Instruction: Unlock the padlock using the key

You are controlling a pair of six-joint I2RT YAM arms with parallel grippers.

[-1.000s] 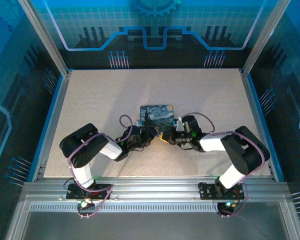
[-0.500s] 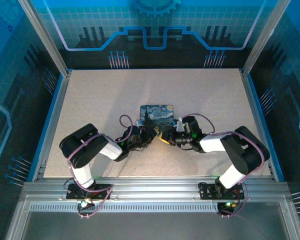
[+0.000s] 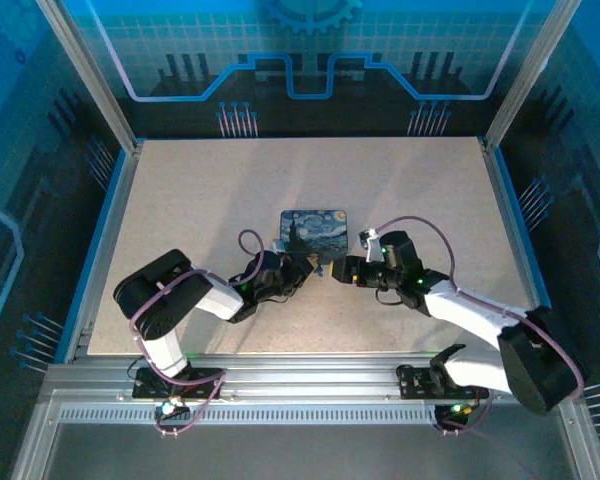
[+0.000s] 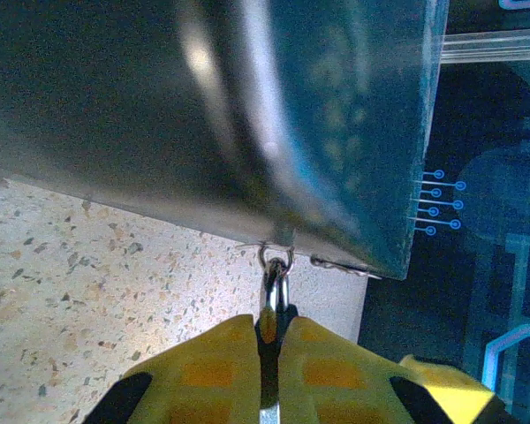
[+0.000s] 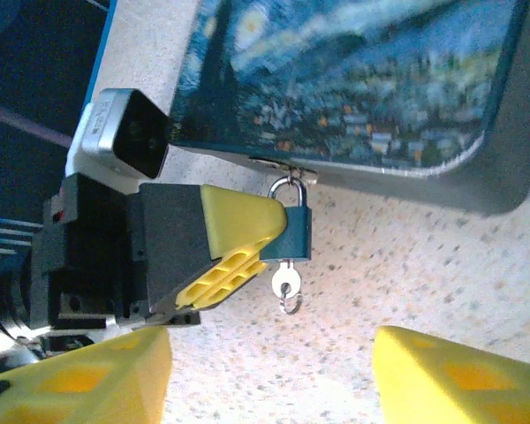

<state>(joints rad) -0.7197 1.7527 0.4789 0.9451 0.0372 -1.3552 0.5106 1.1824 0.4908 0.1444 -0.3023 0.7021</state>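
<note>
1. The left end effector [image 4: 270, 340] is pinched narrow on the padlock [image 5: 296, 234], which hangs at the box's [image 5: 362, 79] 6 o'clock edge.
2. The key [image 5: 285, 284] sticks out at the padlock's 6 o'clock.
3. The right end effector [image 5: 269, 380] is spread wide and empty.

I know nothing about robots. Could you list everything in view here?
speckled beige tabletop: one, beige, under everything.
rectangular box with dark blue starry-night print: one, dark blue, mid-table.
small blue metal padlock: one, blue, hanging from the latch on the box's near edge.
small silvery metal key: one, silver, stuck in the padlock's underside, a little ring on its head.
left end effector: one, yellow fingers, shut on the padlock.
right end effector: one, yellow fingers, open, apart from the key.
</note>
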